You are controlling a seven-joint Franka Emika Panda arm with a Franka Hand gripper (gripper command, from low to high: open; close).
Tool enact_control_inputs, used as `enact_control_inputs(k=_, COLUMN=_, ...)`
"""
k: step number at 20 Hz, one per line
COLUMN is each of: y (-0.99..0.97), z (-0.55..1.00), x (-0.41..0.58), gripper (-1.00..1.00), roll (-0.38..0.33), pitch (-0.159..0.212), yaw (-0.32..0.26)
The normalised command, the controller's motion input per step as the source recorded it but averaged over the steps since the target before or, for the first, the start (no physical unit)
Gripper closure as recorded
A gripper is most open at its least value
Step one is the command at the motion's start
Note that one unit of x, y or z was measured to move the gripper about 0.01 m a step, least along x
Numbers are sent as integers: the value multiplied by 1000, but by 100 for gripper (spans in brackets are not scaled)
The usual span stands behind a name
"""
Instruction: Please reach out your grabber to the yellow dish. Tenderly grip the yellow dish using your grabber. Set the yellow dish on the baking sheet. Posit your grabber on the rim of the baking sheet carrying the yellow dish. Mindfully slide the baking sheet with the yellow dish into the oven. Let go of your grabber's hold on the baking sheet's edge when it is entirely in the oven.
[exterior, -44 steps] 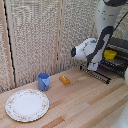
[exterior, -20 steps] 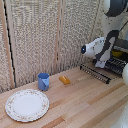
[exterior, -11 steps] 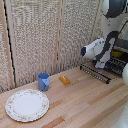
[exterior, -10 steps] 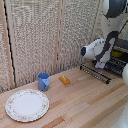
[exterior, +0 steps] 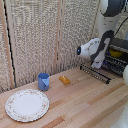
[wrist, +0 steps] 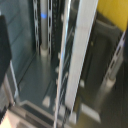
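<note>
Exterior view first: my white and grey arm comes down from the upper corner on that view's right, and my grabber [exterior: 98, 64] sits low at the front of the oven [exterior: 119, 56], which stands at the far edge of the view's right. My wrist housing blocks the fingertips from this camera, so I cannot tell whether my fingers are spread or pressed together, nor whether they grip anything. The baking sheet [exterior: 96, 73] shows as a dark ridged rack lying nearly flat just above the wooden table [exterior: 85, 105], one end reaching out toward the view's left and the other running in at the oven mouth beneath my wrist. The yellow dish [exterior: 116, 52] is a small bright patch inside the oven opening, behind my forearm, only partly visible.

Well apart from all this, toward the exterior view's left, a blue cup [exterior: 44, 81] stands upright on the table. A small orange oblong piece [exterior: 64, 79] lies just beside it, not touching. Nearer the camera a large white plate [exterior: 27, 105] with a patterned rim rests flat. A pale woven screen [exterior: 45, 35] forms the backdrop.

Wrist view: everything is blurred. I make out grey metal bars and rails [wrist: 82, 55] crossing a dark grey floor, and a yellow area [wrist: 113, 14] at one corner that matches the dish. My own fingertips are not distinguishable here either.
</note>
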Motion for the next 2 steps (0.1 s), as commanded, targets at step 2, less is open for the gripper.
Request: enact_control_inputs(k=2, y=296, z=454, x=101, gripper=-100, roll=217, pitch=18, yaw=-115)
